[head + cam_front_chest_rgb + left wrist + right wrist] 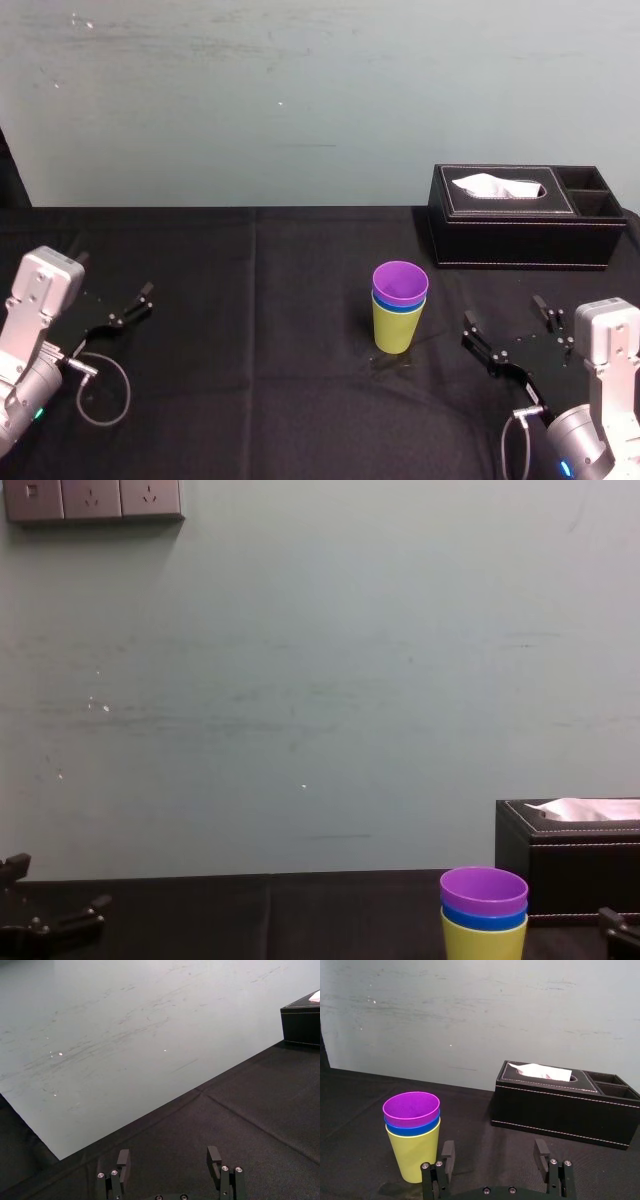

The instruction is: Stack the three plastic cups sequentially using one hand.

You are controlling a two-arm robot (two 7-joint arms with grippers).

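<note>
- The right gripper (pixel 504 311) hovers low over the black-clothed table (pixel 250 350) at the near right. Its jaws stand apart and hold nothing, and in its wrist view (pixel 494 1156) they point towards the tissue box.
- The left gripper (pixel 113 278) sits at the near left edge of the table, well apart from the cups. Its jaws are also spread and hold nothing (pixel 168 1157).
- The three cups stand upright as one nested stack right of the table's middle, just left of and beyond the right gripper and not touching it.
- The yellow-green cup (pixel 395 330) is at the bottom, resting on the cloth.
- The blue cup (pixel 398 306) sits inside it, with just its rim band showing.
- The purple cup (pixel 400 281) sits innermost on top, its mouth open upward.
- Farther back on the right stands a black tissue box (pixel 515 235) with a white tissue (pixel 485 185) poking out of its top. It is apart from the stack.
- A pale wall (pixel 300 100) rises behind the table.
</note>
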